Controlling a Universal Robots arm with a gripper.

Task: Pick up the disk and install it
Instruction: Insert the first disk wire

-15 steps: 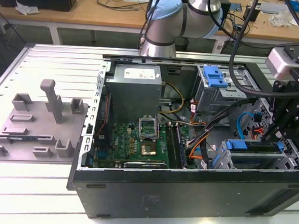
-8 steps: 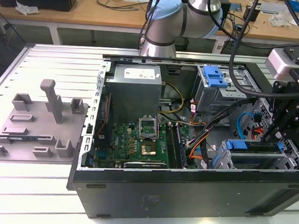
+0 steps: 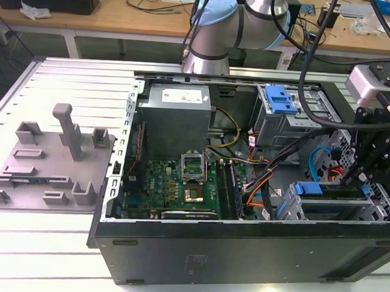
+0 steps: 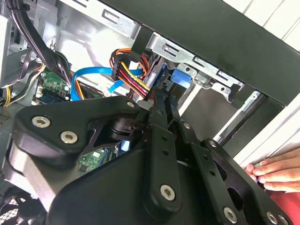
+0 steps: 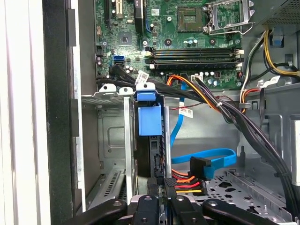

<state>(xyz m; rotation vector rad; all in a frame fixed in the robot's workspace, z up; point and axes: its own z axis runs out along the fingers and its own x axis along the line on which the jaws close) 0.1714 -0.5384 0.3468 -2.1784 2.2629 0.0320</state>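
End effector just beside blue-framed disk

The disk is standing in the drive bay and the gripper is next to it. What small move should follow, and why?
Probably a short, slow press on the disk straight along its slot. It stands between the bay's metal rails, the gripper is at its end, and coloured cables lie close beside, so a sideways move may snag them.
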